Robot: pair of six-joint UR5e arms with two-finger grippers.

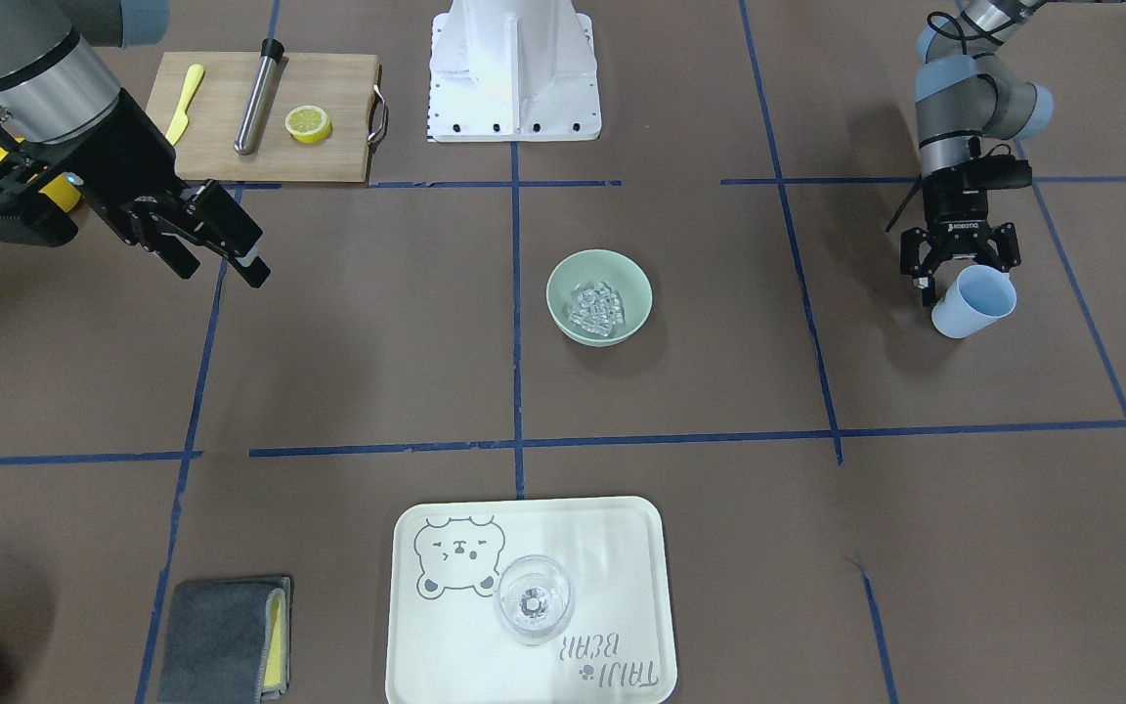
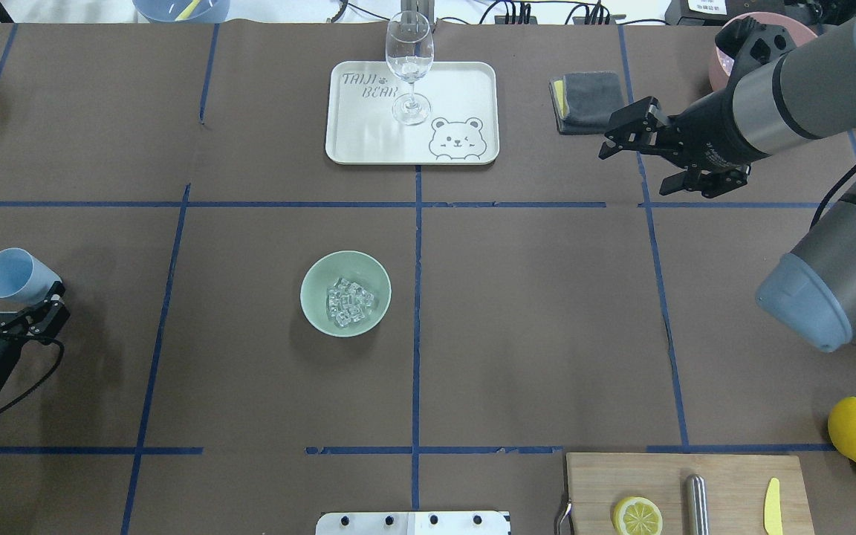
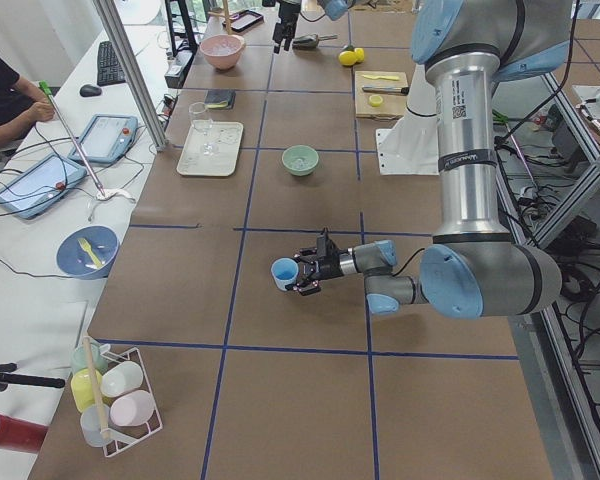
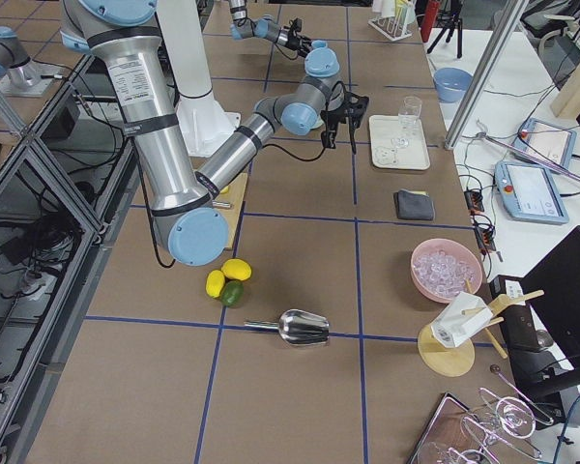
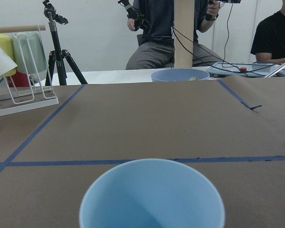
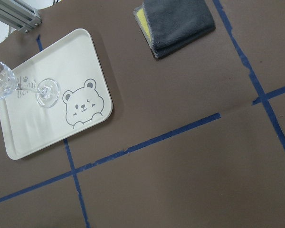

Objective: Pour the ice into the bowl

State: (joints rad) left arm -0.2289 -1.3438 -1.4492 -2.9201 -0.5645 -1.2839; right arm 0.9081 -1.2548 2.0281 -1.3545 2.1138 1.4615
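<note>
In the middle of the counter (image 1: pixel 719 372), the bowl (image 1: pixel 599 296) is seen standing upright, with the ice (image 1: pixel 596 307) heaped inside it. No cubes are seen spilled on the paper around it. Well apart from the bowl, toward the robot's left edge, the cup (image 1: pixel 975 301) stands free by the left gripper's open fingers. It is standing upright, its mouth pointing up. In the left wrist view, no ice can be seen in the part of the cup's inside that shows. The right gripper (image 2: pixel 637 162) is held above the counter with its fingers spread and nothing between them, near the folded cloth (image 2: pixel 588 100) and not far from the tray (image 2: pixel 465 82).

The pouring is judged to be done, so the step in hand is taken to be the drawing back of the left gripper from the cup. It would be done well if the open fingers were drawn back slowly without knocking the cup, well clear of the bowl. The fingers should stay spread until they are clear of the cup, since a light cup knocked in passing is likely to tip.
</note>
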